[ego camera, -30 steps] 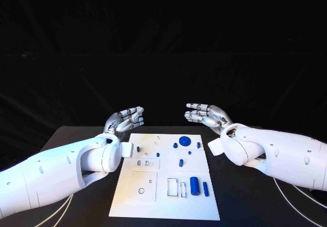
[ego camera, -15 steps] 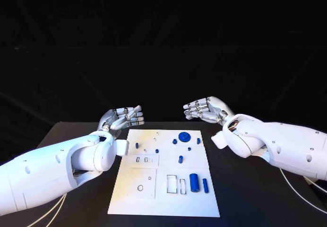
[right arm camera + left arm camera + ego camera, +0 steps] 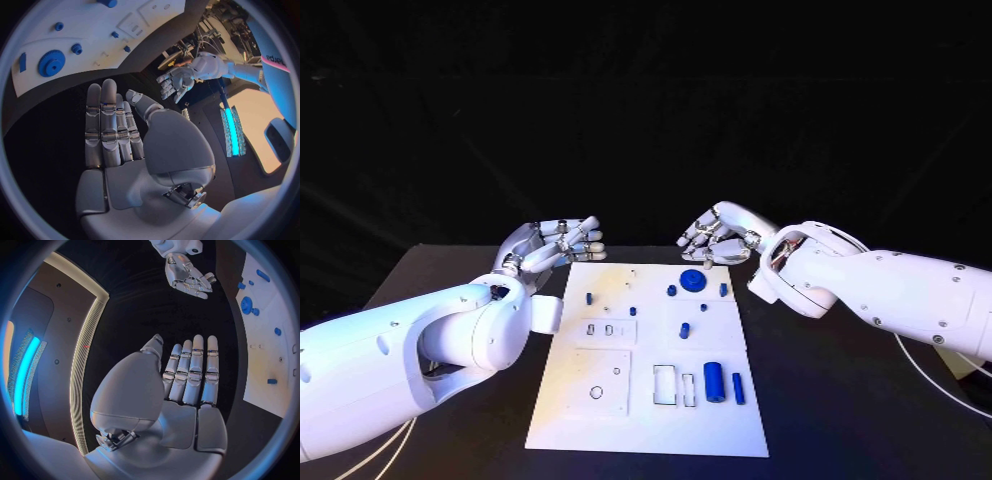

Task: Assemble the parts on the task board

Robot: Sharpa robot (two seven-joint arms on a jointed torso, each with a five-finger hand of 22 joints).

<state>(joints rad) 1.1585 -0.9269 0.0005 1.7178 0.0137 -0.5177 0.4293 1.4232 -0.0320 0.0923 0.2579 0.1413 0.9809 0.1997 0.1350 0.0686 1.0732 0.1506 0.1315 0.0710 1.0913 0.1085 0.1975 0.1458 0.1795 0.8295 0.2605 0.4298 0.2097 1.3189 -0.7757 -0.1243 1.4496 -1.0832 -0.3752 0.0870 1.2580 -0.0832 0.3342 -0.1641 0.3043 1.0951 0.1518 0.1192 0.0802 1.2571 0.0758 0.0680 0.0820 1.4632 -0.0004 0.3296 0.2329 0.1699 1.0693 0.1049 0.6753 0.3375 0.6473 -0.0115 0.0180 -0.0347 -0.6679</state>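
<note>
The white task board (image 3: 646,350) lies in the middle of the black table. It carries a blue gear (image 3: 692,277) near its far edge, several small blue pegs such as one (image 3: 685,330) mid-board, and a blue cylinder (image 3: 713,382) beside a thin blue bar (image 3: 737,388) near the front right. My left hand (image 3: 557,247) hovers off the board's far left corner, palm facing in, fingers partly curled, holding nothing. My right hand (image 3: 715,237) hangs just beyond the gear, fingers extended (image 3: 109,125) and empty. The gear (image 3: 51,62) also appears in the right wrist view.
Black table (image 3: 848,400) surrounds the board on all sides. White recessed slots (image 3: 665,386) sit beside the cylinder, and a square plate with a small ring (image 3: 597,393) occupies the front left of the board.
The right hand has come in toward the board's far edge, closer to the gear. The left hand has shifted slightly back and left. The head view has also shifted a little.
</note>
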